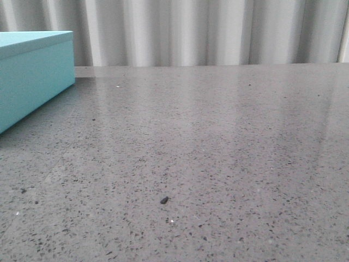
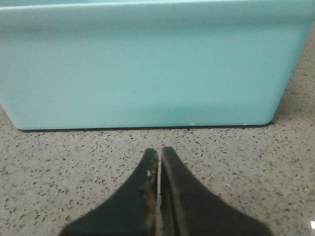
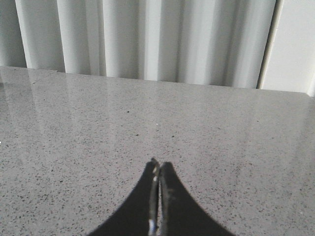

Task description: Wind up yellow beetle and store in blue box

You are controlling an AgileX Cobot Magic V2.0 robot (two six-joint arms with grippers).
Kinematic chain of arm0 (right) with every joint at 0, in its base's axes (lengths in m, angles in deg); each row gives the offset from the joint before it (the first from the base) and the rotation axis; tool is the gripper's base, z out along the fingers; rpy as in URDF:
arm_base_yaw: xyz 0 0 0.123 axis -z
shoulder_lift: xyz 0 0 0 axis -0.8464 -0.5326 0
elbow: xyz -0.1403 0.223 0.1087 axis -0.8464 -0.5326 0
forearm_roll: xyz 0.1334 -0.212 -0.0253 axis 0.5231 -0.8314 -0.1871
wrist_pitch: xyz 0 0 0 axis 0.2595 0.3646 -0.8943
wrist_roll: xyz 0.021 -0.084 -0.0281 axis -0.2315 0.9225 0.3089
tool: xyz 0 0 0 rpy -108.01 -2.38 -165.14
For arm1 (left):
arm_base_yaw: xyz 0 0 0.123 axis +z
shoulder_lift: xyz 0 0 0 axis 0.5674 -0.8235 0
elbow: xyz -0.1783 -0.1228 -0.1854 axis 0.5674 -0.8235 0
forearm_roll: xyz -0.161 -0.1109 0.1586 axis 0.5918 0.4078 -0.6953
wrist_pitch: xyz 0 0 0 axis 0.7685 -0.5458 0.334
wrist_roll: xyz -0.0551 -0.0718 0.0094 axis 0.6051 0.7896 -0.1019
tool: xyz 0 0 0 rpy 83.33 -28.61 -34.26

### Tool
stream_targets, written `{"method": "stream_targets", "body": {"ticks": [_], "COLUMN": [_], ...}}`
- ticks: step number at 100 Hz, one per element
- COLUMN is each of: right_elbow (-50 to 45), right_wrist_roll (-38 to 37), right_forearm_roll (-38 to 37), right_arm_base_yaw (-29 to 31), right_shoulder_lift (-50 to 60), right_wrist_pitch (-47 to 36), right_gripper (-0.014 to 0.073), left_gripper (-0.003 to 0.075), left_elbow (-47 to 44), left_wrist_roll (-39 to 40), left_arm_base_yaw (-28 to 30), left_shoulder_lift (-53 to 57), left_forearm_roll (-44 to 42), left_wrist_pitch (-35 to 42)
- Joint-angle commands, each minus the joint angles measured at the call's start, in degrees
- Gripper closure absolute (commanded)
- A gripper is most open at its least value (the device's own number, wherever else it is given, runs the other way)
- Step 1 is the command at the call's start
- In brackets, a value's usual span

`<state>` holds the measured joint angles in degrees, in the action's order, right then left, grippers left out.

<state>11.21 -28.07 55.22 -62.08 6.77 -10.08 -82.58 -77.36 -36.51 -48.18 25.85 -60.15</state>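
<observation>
Low over the grey speckled stone tabletop (image 1: 218, 153) we go, and the big light turquoise-blue rectangular box (image 1: 32, 76) with matte sides and an open top sits at the far left of the front view, resting squarely on the table. The left gripper (image 2: 158, 155) is parked just short of the box's side wall (image 2: 142, 64), black fingertips pressed together, nothing between them; it looks posted there, I'd judge, to deal with the box when storing time comes. Over on the other side the right gripper (image 3: 157, 164) is likewise pinched closed and empty, pointing across bare table toward the white pleated curtain (image 3: 147, 39) at the back. And the small yellow toy beetle? Nowhere to be seen in any view, so where it is I cannot say. One small dark fleck (image 1: 164, 200) lies on the table near the front, too tiny to identify. By my reckoning the winding hasn't been started from here: neither claw holds the car and the box is open
</observation>
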Motion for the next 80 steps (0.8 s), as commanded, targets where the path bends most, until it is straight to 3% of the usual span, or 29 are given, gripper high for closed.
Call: {"method": "stream_targets", "body": {"ticks": [1,31,54,58,71,80], "right_elbow": [1.6,-0.6,-12.1,-11.4,-11.8,-11.8], "right_wrist_roll": [0.2,0.2,0.2,0.2,0.2,0.2], "right_forearm_roll": [-0.9,-4.6,-1.6,-1.2,-1.4,-1.4], "right_arm_base_yaw": [0.1,4.7,5.7,5.7,5.7,5.7], "right_shoulder_lift": [0.2,8.3,9.5,9.5,9.5,9.5], "right_wrist_pitch": [-4.5,-2.8,-12.8,-7.5,-5.1,0.7], "right_gripper": [0.0655,0.0655,0.0655,0.0655,0.0655,0.0655], "left_gripper": [0.0741,0.0741,0.0741,0.0741,0.0741,0.0741], "left_elbow": [-1.4,-1.4,-1.4,-1.4,-1.4,-1.4], "left_wrist_roll": [0.5,0.5,0.5,0.5,0.5,0.5], "left_arm_base_yaw": [-0.1,-0.1,-0.1,-0.1,-0.1,-0.1], "left_shoulder_lift": [1.9,1.9,1.9,1.9,1.9,1.9], "left_forearm_roll": [0.0,0.0,0.0,0.0,0.1,0.1], "left_wrist_pitch": [2.9,2.9,2.9,2.9,2.9,2.9]}}
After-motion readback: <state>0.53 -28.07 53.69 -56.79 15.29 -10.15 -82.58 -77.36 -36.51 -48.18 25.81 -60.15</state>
